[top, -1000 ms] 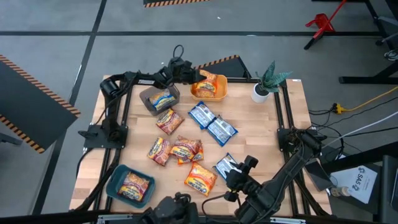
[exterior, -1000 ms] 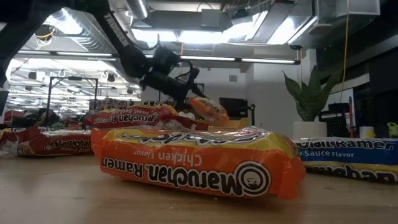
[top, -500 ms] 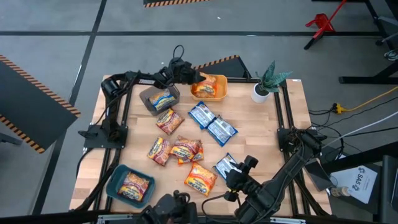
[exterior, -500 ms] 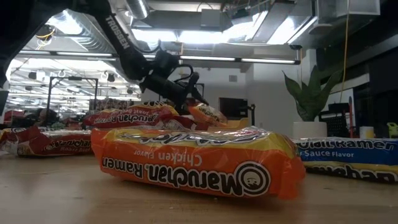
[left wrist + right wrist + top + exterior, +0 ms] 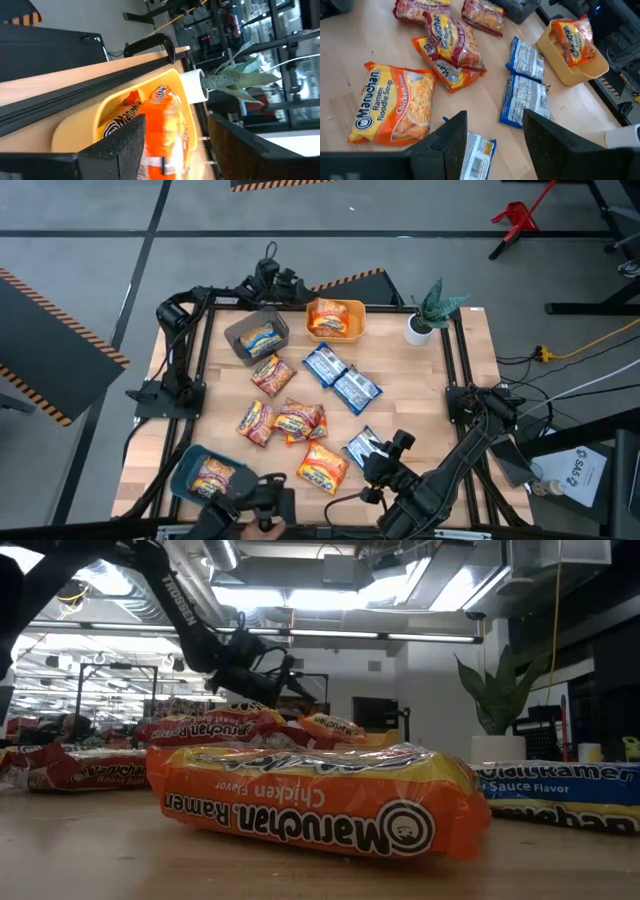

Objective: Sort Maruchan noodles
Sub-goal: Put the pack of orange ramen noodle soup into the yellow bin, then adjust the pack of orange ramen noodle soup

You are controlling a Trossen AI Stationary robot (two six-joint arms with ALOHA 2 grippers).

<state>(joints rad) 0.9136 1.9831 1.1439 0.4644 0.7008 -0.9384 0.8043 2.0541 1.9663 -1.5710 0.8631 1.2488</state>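
Note:
The Maruchan noodles lie across the table. An orange packet [image 5: 334,318] lies in the yellow bin [image 5: 357,330]. Others lie in the grey bin [image 5: 240,332] and the teal bin [image 5: 186,470]. Red-pink packets [image 5: 300,420], blue packets [image 5: 357,390] and an orange packet [image 5: 322,468] lie loose on the wood. My left gripper [image 5: 297,285] hangs open at the far edge, just left of the yellow bin [image 5: 107,117], holding nothing. Near the front edge, my right gripper [image 5: 385,455] hovers open above a blue packet [image 5: 477,150].
A potted plant [image 5: 428,315] stands at the far right corner. Black frame rails [image 5: 200,350] run along the table's left and right sides. A dark object [image 5: 250,505] sits at the near edge beside the teal bin. Bare wood [image 5: 430,390] shows on the right.
My left gripper has lowered the orange packet into the yellow bin and let go of it. It has then drawn back toward the table's left along the far edge. The packet now lies in the bin.

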